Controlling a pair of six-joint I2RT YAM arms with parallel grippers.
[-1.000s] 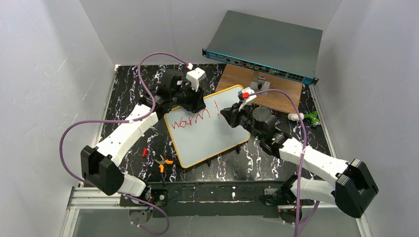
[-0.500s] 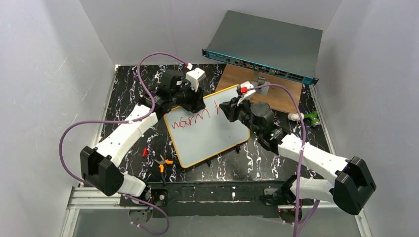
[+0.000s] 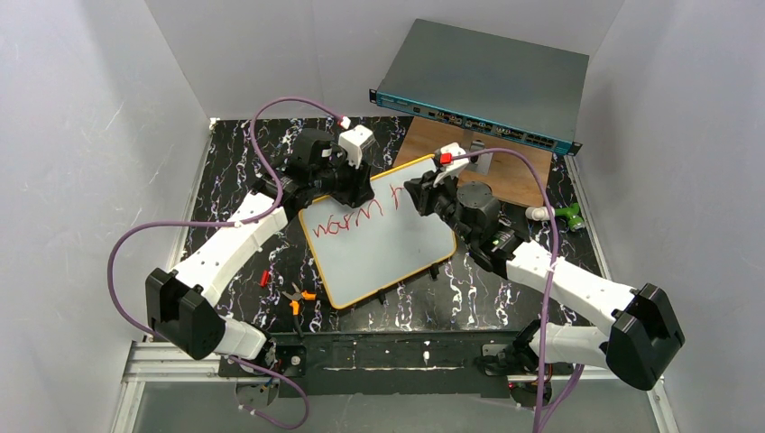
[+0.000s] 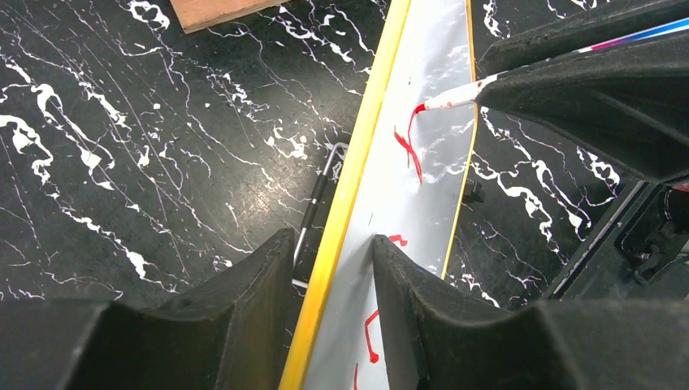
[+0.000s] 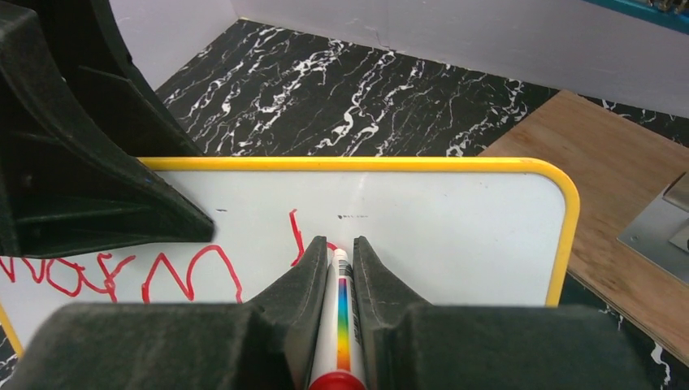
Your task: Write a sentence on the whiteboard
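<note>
The whiteboard (image 3: 390, 254) lies mid-table on the black marbled table (image 3: 225, 171), between the two arms; the left hand (image 4: 333, 280) pinches its yellow rim near the middle of the far edge, one finger on each side; the right hand (image 5: 335, 248) is pressed together on a marker (image 5: 341, 313), its tip on the board; the sentence (image 3: 345, 223) reads "warm", with one red stroke just right of it.

My black right tool (image 5: 340, 248), rainbow-striped white marker (image 5: 342, 325); red lettering (image 5: 187, 280) on yellow-rimmed white board (image 5: 455, 219); black table (image 5: 325, 89) veined white.
</note>
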